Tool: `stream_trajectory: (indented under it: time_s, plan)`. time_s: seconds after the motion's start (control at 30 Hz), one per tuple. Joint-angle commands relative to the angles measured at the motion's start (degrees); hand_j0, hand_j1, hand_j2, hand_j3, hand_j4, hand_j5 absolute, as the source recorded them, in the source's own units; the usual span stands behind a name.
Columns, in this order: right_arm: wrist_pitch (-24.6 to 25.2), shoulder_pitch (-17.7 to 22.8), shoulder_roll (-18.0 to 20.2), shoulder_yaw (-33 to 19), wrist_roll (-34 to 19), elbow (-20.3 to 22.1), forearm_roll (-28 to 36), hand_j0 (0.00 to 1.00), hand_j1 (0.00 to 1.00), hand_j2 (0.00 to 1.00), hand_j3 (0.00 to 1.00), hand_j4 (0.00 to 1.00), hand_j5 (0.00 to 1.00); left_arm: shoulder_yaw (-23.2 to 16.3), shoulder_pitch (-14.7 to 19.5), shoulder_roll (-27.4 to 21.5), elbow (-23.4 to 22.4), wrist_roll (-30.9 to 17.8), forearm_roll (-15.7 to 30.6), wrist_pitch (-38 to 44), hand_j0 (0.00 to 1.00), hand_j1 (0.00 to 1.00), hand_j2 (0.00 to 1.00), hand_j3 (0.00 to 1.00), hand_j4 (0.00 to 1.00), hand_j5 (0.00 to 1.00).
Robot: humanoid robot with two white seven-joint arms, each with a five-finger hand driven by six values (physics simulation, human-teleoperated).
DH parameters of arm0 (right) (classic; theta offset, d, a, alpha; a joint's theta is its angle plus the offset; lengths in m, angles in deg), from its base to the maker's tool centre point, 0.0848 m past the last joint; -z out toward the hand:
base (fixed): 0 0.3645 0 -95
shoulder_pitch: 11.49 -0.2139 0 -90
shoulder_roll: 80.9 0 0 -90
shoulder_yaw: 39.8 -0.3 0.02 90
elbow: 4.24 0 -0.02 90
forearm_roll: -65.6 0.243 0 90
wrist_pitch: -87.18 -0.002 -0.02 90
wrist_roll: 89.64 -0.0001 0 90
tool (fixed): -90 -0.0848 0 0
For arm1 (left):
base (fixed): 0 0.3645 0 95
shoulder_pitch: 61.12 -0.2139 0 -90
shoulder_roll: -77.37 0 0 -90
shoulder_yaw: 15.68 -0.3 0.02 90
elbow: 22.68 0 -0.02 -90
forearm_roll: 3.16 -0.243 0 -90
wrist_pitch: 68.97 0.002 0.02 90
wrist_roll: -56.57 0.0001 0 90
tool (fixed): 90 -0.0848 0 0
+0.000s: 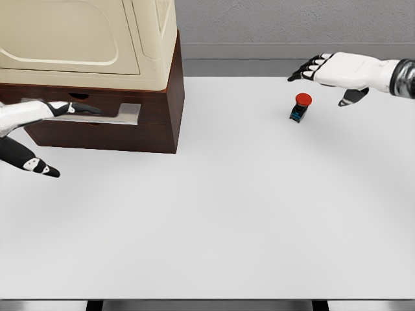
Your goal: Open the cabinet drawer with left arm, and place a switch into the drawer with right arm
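White tabletop: switch near far right edge, just below-left of right hand, fingers spread, holding nothing.

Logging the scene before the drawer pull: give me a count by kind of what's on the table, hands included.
Cabinet: 1
Cream appliance on the cabinet: 1
Red-topped switch: 1
Robot hands: 2, left hand at the drawer handle, right hand open beside the switch
Total: 5
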Motion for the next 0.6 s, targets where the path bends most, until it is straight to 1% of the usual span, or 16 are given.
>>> stream_trajectory:
  time_s: [0.0,0.07,0.17,0.23,0.3,0.4,0.43,0.5,0.57]
  plan:
    - [0.2,0.0,-0.4,0.5,0.0,-0.5,-1.0,1.0,1.0,1.0,1.0,1.0,1.0,0.0,0.0,1.7,-0.1,-2.0,1.3,6.2,1.0,1.0,1.0,1.0,1.0,1.0]
    - [0.2,0.0,-0.5,1.9,0.0,-0.5,-2.6,1.0,1.0,1.0,1.0,1.0,1.0,0.1,0.5,1.4,-0.1,-2.9,1.1,8.9,1.0,1.0,1.0,1.0,1.0,1.0]
    - [0.2,0.0,-0.6,1.9,0.0,-0.6,-2.7,1.0,1.0,1.0,1.0,1.0,1.0,0.4,1.3,1.2,-0.1,-2.9,0.9,10.4,1.0,1.0,1.0,1.0,1.0,1.0]
    - [0.2,-0.2,-1.8,1.9,0.0,-2.7,-2.8,1.0,1.0,1.0,1.0,1.0,1.0,0.4,1.7,1.3,-0.1,-2.8,0.8,11.8,1.0,1.0,1.0,1.0,1.0,1.0]
    - [0.2,-0.5,-2.3,1.9,0.0,-3.5,-2.9,1.0,1.0,1.0,1.0,1.0,1.0,0.4,1.7,1.6,-0.1,-2.4,0.2,13.7,1.0,1.0,1.0,1.0,1.0,1.0]
    - [0.2,-2.2,-4.4,1.8,0.0,-8.6,-4.2,1.0,1.0,1.0,1.0,1.0,1.0,0.4,1.7,1.7,-0.1,-2.2,-1.0,15.9,1.0,1.0,1.0,1.0,1.0,1.0]
    - [0.2,-2.5,-5.0,1.9,0.0,-9.7,-4.3,1.0,1.0,1.0,1.0,1.0,1.0,0.4,1.7,1.8,-0.3,-1.9,-1.3,16.9,1.0,1.0,1.0,1.0,1.0,1.0]
    - [0.2,-2.5,-5.7,1.8,0.0,-10.6,-5.7,1.0,1.0,1.0,1.0,1.0,1.0,0.4,1.7,2.2,-0.3,0.7,-2.9,18.5,1.0,1.0,1.0,1.0,1.0,1.0]
    - [0.2,-2.5,-6.4,1.9,0.0,-12.0,-5.7,1.0,1.0,1.0,1.0,1.0,1.0,0.4,1.7,2.6,-0.4,0.9,-3.0,18.9,1.0,1.0,1.0,1.0,1.0,1.0]
